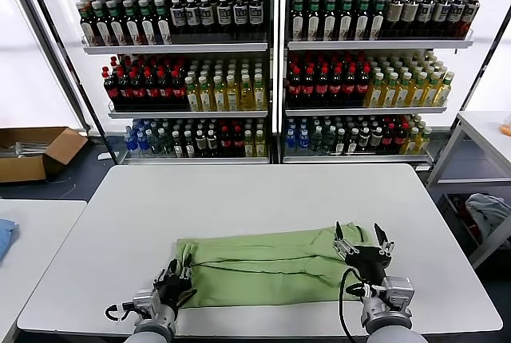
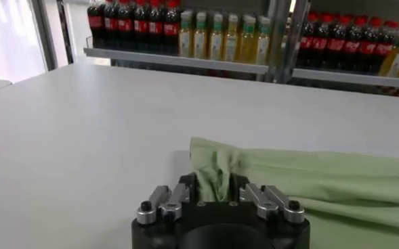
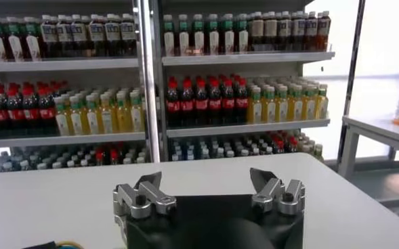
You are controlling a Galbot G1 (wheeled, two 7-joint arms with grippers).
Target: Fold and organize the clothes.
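From the head view, tall shelves (image 1: 271,64) full of bottles stand behind a white desk (image 1: 255,199). A green shirt (image 1: 271,267) lies folded in a long strip on the near part of the desk. The left gripper (image 1: 177,279) is at the shirt's left end, pinching the cloth. The right gripper (image 1: 363,241) is above the shirt's right end, with its fingers spread wide and nothing in them. A brown box (image 1: 36,151) sits on the floor to the left.

From the left wrist view, the left gripper (image 2: 213,193) has a bunched bit of the shirt (image 2: 307,183) between its fingers.

From the right wrist view, the right gripper (image 3: 206,184) is wide open and empty, with the desk (image 3: 362,210) below it.
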